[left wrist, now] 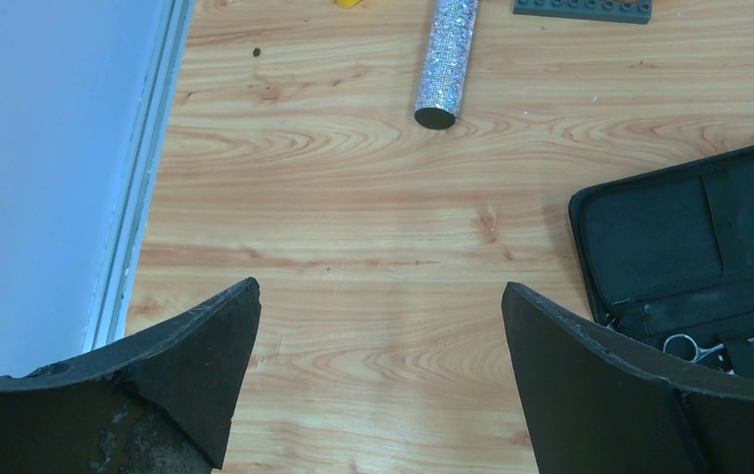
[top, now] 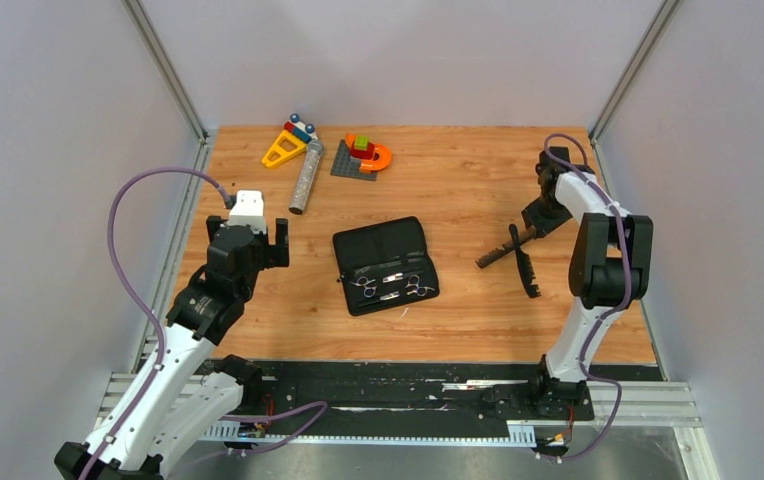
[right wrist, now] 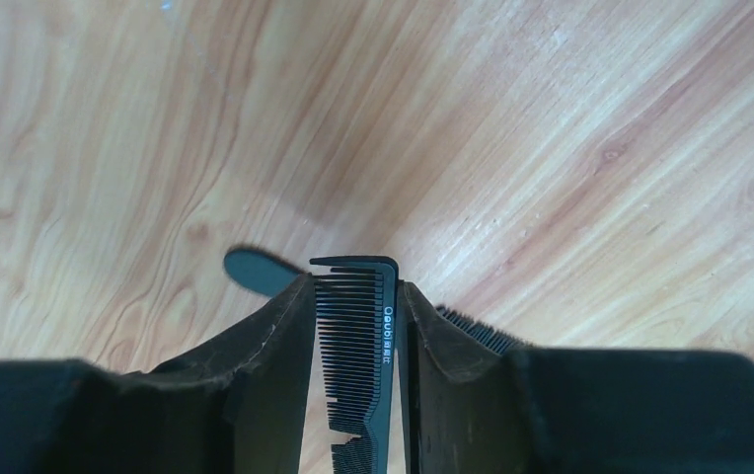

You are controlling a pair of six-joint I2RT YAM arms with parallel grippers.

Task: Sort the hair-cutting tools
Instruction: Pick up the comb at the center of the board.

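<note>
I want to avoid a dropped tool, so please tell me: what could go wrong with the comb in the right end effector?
The right end effector pinches the black comb across teeth and spine, close to one end; it may swing or slip when lifted. The second comb-like tool lies close beside it and could be dragged or knocked.

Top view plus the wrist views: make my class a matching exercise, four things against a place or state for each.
1 grey cylinder
2 scissors
3 comb
4 left gripper

a in the open black case
b open, holding nothing
c between the fingers of the right gripper
d lying beside the toy blocks

Pairs: 1-d, 2-a, 3-c, 4-b
</note>
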